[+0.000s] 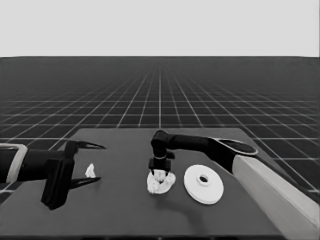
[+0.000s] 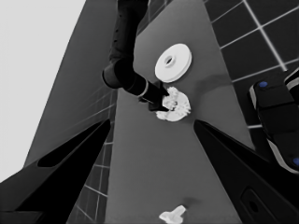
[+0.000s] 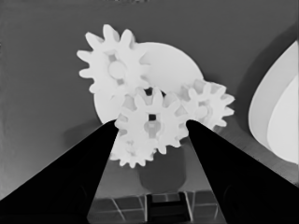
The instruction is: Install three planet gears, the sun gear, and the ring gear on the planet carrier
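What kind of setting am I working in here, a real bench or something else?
Most likely a simulated assembly bench, not a real room: a bare dark table on an endless grid floor under a blank pale band, with white gears stacked on the smaller round part beneath the right pincer.

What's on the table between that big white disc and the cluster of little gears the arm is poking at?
Nothing: in the head view only bare dark table separates the larger round part from the gears under the right gripper.

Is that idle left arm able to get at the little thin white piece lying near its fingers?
Probably yes. The thin white piece lies on bare table between the left gripper's spread fingers, nothing covering it. The right gripper is busy farther off at the smaller round part.
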